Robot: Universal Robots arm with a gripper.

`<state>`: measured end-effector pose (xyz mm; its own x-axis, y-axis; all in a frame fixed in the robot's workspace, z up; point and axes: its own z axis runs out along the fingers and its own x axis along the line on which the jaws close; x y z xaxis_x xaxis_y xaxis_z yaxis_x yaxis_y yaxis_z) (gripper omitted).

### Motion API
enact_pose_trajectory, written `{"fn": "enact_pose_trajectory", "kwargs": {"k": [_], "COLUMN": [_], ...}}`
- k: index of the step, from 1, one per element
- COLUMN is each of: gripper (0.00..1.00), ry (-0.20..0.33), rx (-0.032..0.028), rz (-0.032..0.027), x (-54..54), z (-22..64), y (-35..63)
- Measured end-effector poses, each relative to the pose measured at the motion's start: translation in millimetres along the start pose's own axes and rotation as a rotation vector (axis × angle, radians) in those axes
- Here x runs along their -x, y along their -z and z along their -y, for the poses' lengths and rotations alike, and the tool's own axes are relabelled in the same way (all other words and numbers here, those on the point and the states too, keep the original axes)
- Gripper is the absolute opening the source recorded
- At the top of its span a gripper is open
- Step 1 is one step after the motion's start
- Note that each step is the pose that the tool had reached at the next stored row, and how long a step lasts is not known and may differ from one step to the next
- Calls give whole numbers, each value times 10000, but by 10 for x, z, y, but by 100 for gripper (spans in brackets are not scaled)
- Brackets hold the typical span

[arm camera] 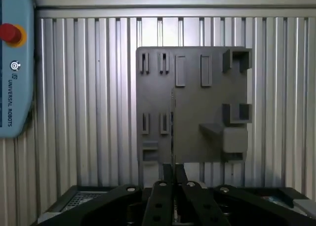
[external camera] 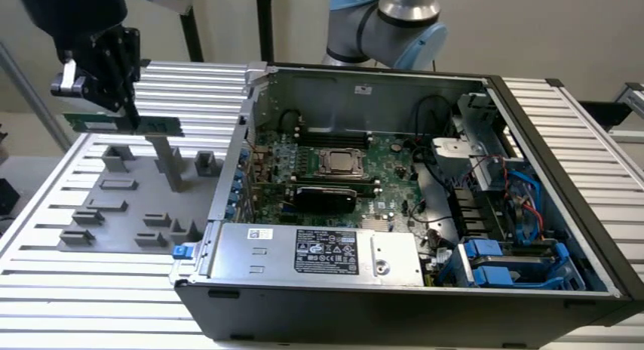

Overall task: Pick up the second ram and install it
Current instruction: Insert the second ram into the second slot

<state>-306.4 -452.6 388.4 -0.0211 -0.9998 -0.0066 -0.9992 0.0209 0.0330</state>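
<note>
Pickup apparently done, install pending: end effector (external camera: 126, 108) clenched on the second ram (external camera: 161, 127), held level just above the tall post of the grey fixture plate (external camera: 121, 214), well apart from the motherboard (external camera: 393, 176) beyond that plate.

Ribbed bright metal for table (external camera: 563, 124), matt grey plastic for fixture plate (arm camera: 197, 107), dull sheet metal for computer case (external camera: 342, 82), green circuit board for second ram (external camera: 161, 127).

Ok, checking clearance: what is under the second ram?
The grey fixture plate with upright blocks, on the ribbed table. The second ram, held by the gripper, hides a thin strip of that plate in the wrist view.
</note>
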Motion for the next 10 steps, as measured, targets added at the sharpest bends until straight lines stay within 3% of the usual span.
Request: {"fn": "enact_pose_trajectory", "kwargs": {"k": [4,10], "gripper": [0,0], "ry": [0,2], "rx": [9,11], "rz": [10,63], "x": [4,10], "z": [179,451], "y": [66,83]}}
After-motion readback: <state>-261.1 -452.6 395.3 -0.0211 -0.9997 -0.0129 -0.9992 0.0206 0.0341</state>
